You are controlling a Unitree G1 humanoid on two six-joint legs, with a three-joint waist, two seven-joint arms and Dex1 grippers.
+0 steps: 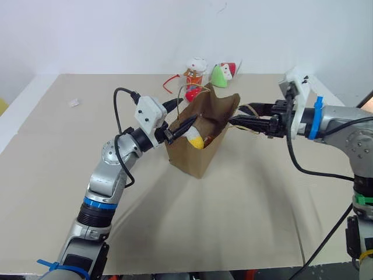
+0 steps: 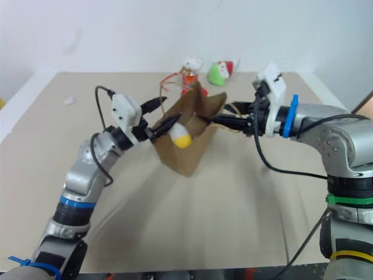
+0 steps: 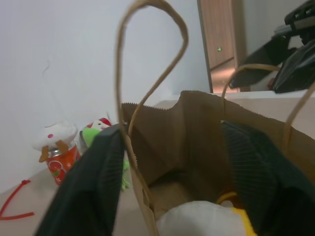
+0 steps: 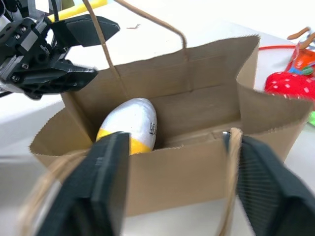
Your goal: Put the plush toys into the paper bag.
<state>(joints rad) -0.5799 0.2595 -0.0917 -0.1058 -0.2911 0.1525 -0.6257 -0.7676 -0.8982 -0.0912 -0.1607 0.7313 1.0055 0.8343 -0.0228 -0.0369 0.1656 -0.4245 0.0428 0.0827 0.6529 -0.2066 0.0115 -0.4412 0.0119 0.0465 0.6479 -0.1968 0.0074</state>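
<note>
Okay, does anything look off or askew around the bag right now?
Yes: the paper bag is tilted with its mouth pulled out of shape, not standing square. The yellow-and-white egg toy lies inside, leaning against the wall. Nothing looks spilled or torn.

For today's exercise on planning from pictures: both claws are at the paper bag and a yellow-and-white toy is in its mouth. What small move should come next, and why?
Probably draw the right claw back from the paper bag. Its fingers stand open and the yellow-and-white egg toy lies loose inside, resting against the bag's wall, so that drop looks done. More plush toys wait on the table behind the bag, and the left claw, also open, is at the far rim.
</note>
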